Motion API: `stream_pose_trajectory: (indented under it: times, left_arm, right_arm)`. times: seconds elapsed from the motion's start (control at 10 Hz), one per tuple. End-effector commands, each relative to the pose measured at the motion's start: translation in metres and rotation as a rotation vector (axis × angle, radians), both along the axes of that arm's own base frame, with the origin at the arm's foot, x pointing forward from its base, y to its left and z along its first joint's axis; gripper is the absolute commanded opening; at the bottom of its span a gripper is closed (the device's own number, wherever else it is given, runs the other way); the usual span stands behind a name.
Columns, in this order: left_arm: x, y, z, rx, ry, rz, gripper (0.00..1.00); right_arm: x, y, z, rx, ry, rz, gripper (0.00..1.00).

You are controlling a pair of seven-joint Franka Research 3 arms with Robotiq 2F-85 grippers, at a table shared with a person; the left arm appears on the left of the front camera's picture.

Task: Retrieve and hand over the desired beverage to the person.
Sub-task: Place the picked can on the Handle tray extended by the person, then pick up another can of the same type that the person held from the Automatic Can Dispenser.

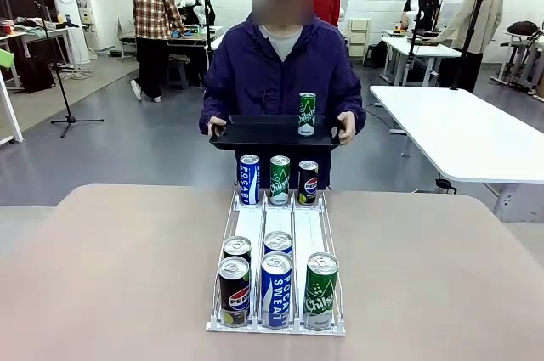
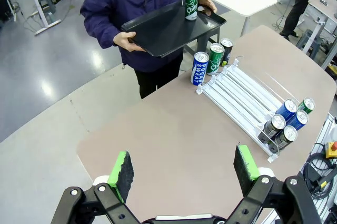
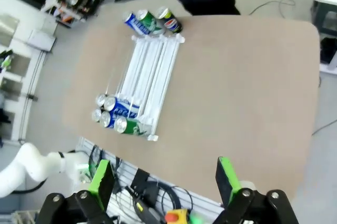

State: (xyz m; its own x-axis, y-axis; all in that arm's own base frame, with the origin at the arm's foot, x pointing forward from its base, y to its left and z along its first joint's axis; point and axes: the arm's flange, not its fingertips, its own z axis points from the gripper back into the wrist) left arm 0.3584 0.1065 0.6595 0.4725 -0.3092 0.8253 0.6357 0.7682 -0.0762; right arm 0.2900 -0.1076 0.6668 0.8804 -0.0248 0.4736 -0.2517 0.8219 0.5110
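The green can [image 1: 307,114] stands upright on the right part of a flat black tray [image 1: 255,133]. The person [image 1: 280,72], in a dark purple-blue jacket, holds the tray level with both hands at the far edge of the table [image 1: 110,276].

Below the tray, a white wire rack [image 1: 252,227] with three lanes runs from far to near along the middle of the table. At its far end three slim cans stand side by side: a blue can [image 1: 248,180] on the left, a second green one [image 1: 280,180] in the middle and a black can [image 1: 308,183] on the right. At the near end stand five more cans [image 1: 276,289]: black, blue and green in front, and two behind them in the left and middle lanes.

The table top is smooth and beige with rounded corners. The floor [image 1: 153,149] beyond is grey, with white tables farther off.

The left pincer [image 2: 183,168] hangs above the table's bare left part, jaws wide apart, holding nothing. The right pincer [image 3: 166,179] gapes just as empty, high over the table.
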Motion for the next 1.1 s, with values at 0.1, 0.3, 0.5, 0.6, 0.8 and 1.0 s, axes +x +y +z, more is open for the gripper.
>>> stream_pose_trajectory:
  times: [0.1,0.3,0.5,0.6,0.8,1.0]
  left_arm:
    - [0.001,-0.001,0.0,-0.003,-0.015,0.006,1.0]
    - [0.001,-0.001,0.0,-0.003,-0.015,0.006,1.0]
    - [0.001,-0.001,0.0,-0.003,-0.015,0.006,1.0]
    - [0.001,-0.001,0.0,-0.003,-0.015,0.006,1.0]
    - [0.001,-0.001,0.0,-0.003,-0.015,0.006,1.0]
    - [0.001,-0.001,0.0,-0.003,-0.015,0.006,1.0]
  right_arm:
    - [-0.011,0.008,-0.006,0.032,-0.022,-0.031,1.0]
    - [-0.004,-0.001,0.001,0.002,-0.007,-0.021,1.0]
    - [-0.004,-0.001,0.001,0.002,-0.007,-0.021,1.0]
    - [-0.004,-0.001,0.001,0.002,-0.007,-0.021,1.0]
    - [-0.004,-0.001,0.001,0.002,-0.007,-0.021,1.0]
    - [-0.004,-0.001,0.001,0.002,-0.007,-0.021,1.0]
